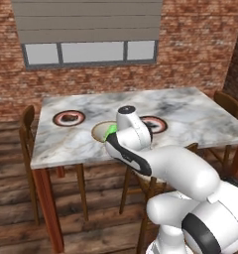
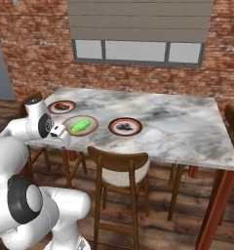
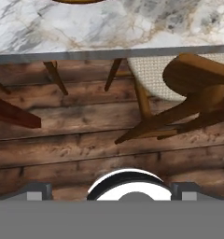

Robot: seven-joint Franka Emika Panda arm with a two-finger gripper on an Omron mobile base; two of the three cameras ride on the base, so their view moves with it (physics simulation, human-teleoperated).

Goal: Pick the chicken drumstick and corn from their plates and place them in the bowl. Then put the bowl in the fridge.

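The corn (image 2: 80, 126) already lay in the bowl (image 2: 92, 128) near the table's (image 2: 177, 122) front edge, while the chicken drumstick (image 2: 62, 106) sat on the far left plate (image 2: 70, 103); the other plate (image 2: 125, 126), just right of the bowl, held a dark food item. The gripper (image 2: 59, 130) hung at the table's near edge beside the bowl, its fingers spread wide and holding nothing. The drumstick was probably light, lumpy and a little slick, so pinching across its thickest part from above seemed safest. The bowl looked stiff and shallow; taking its rim between the fingers, kept level, should keep the food from rolling out.
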